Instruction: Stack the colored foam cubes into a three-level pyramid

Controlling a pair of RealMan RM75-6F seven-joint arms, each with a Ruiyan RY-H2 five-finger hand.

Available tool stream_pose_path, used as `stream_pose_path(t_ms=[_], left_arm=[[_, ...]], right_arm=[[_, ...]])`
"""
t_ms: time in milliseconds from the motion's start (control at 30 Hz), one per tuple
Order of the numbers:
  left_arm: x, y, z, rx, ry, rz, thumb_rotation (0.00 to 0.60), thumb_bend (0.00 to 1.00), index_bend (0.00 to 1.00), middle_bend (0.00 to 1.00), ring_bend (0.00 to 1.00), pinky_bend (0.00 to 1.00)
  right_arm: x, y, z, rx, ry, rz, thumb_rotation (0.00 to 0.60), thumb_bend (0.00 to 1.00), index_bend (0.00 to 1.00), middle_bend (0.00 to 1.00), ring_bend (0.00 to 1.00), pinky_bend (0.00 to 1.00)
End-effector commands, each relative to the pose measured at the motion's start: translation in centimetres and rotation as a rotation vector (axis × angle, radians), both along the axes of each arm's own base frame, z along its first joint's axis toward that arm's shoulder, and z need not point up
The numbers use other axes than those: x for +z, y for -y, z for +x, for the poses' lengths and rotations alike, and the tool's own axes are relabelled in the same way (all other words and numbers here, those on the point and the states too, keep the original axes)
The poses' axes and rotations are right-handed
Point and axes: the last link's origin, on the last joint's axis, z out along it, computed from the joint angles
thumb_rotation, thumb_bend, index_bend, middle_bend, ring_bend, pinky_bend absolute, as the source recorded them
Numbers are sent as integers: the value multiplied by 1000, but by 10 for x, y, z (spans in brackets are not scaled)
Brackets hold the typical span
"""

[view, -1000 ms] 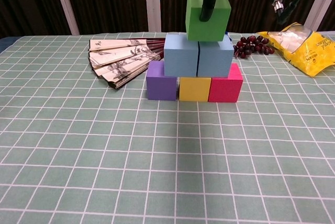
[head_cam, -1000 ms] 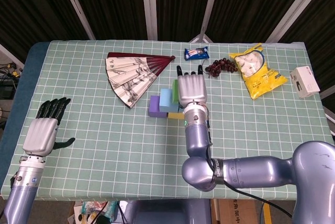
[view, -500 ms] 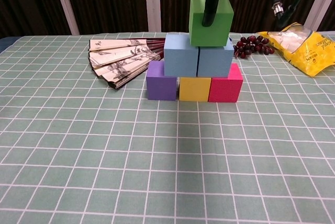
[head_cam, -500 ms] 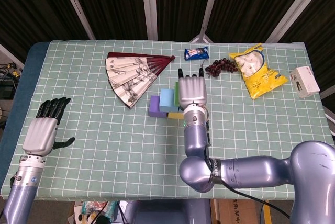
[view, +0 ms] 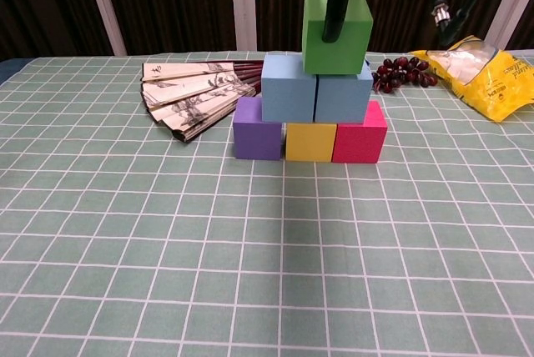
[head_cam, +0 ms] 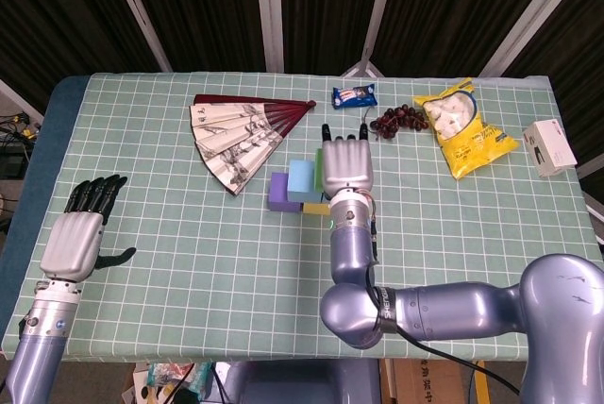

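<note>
In the chest view the pyramid has a purple cube, a yellow cube and a pink cube in the bottom row. Two blue cubes sit on them. A green cube rests on top, slightly right of centre. My right hand reaches over the stack and grips the green cube, with a dark finger down its front face. In the head view this hand hides most of the stack; the purple cube and one blue cube show. My left hand hovers open at the table's front left.
A folding fan lies spread just left of the stack. Behind it are dark grapes, a small blue packet and a yellow snack bag. A white box sits at the right edge.
The green cube has come down and shifted slightly right onto the blue cubes, straightening from a tilt. The right hand still holds it. The left hand has not moved.
</note>
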Motion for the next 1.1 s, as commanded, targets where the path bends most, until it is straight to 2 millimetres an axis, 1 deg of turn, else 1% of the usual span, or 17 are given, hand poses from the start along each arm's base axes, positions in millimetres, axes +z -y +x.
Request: stream_pose_path(t_ms=[33,467,1100], left_arm=[[0,0,0,0,0,0,600,76,0,51,59,19],[0,0,-1,4,0,-1,600,75,0,51,59,19],[0,-1,-2,14,-3,-1,600,75,0,50,60,19]], right_arm=[[0,0,0,-12,9,-1,600,280,7,430,262,0],[1,2,8,-9,6,9,600,280,7,429,262,0],[3,9,5,-25,-11,15,600,280,7,429,262,0]])
